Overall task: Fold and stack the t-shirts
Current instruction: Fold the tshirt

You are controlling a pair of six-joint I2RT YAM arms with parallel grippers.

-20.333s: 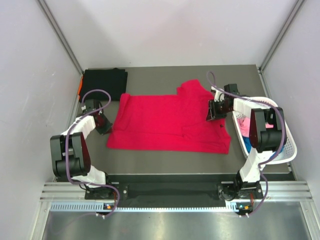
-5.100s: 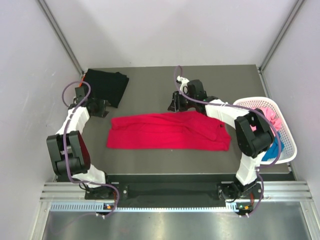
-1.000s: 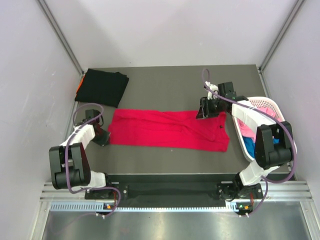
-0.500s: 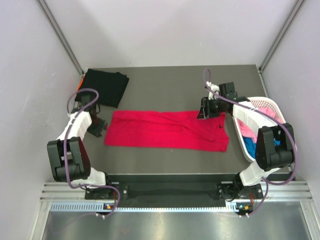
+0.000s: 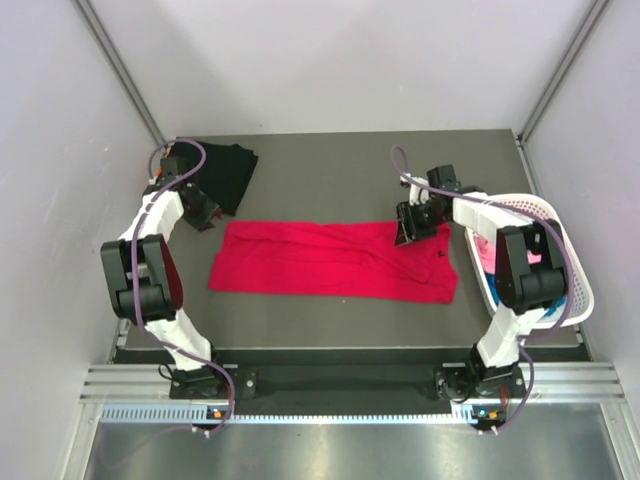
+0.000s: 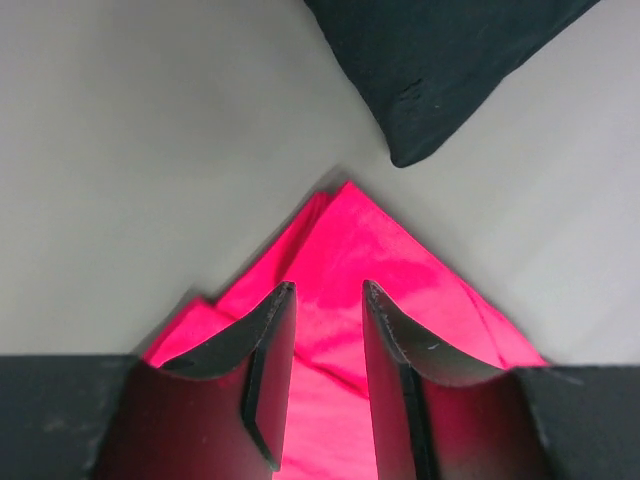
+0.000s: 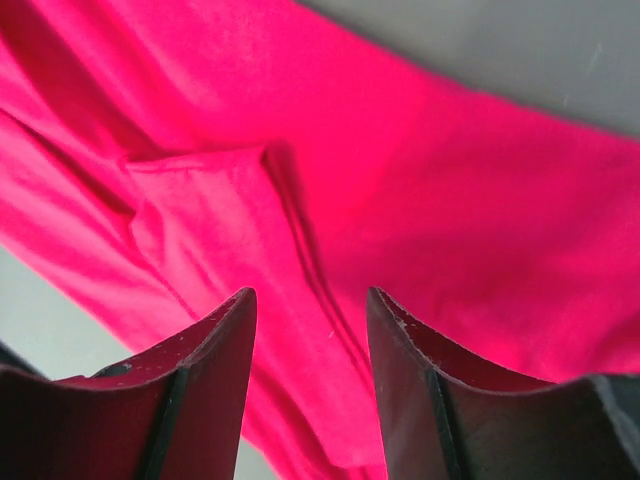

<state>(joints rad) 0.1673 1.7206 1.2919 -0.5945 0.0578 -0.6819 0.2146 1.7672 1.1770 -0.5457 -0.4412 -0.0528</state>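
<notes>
Left gripper hangs over the corner of the red t-shirt, jaws set narrow with a slit of cloth showing between them and nothing pinched. Right gripper is opened wider, poised above a seam and a tucked flap, also empty.

The red shirt lies mid-frame in the top view as a long folded strip on the table. Its long axis runs left to right. The left end is a clean corner, which in the left wrist view points up the frame toward the black t-shirt. The right end, bulkier and creased, points at the basket. I'd guess that's the sleeve end, but can't confirm.

Now the danger. That corner is layered. If the left jaws bite only the top ply, the strip peels open as it lifts and the fold is lost. The same goes on the right, where a pinch on the loose flap alone drags out one layer. Uneven lifting between the two arms would twist the strip. And the black shirt sits just beyond the corner, so an overshoot could snag it.
</notes>
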